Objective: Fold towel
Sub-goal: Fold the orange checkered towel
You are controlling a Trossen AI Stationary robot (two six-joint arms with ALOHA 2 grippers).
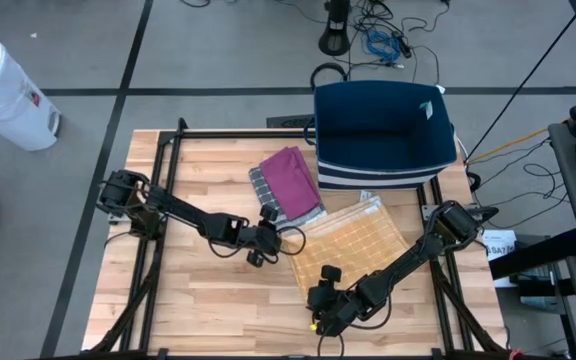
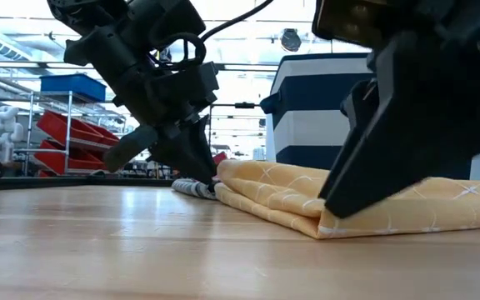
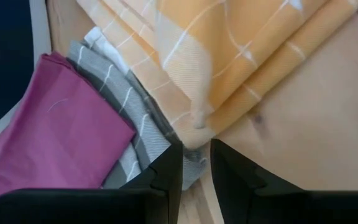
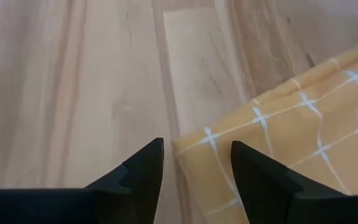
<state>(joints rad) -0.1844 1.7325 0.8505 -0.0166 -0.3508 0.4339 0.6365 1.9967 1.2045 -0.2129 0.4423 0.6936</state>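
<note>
The right pincer (image 1: 320,300) is hanging low at the near edge of the wooden surface (image 1: 188,310), at the near corner of the yellow towel (image 1: 353,245). Its fingers (image 4: 143,171) are standing apart, released, with the towel's corner lying between them and nothing grasped.

The yellow towel is lying folded on the surface, in the middle and toward the right, with its layered folded edge facing the near side in the low view.

The left pincer (image 1: 266,240) is sitting at the towel's left corner, fingers (image 3: 166,168) slightly parted and holding nothing.

Just beyond it, a grey striped cloth (image 1: 268,195) is lying with a magenta cloth (image 1: 290,180) on top, its edge touching the yellow towel.

Farthest back, a dark blue bin (image 1: 383,135) is standing at the far edge of the surface.
</note>
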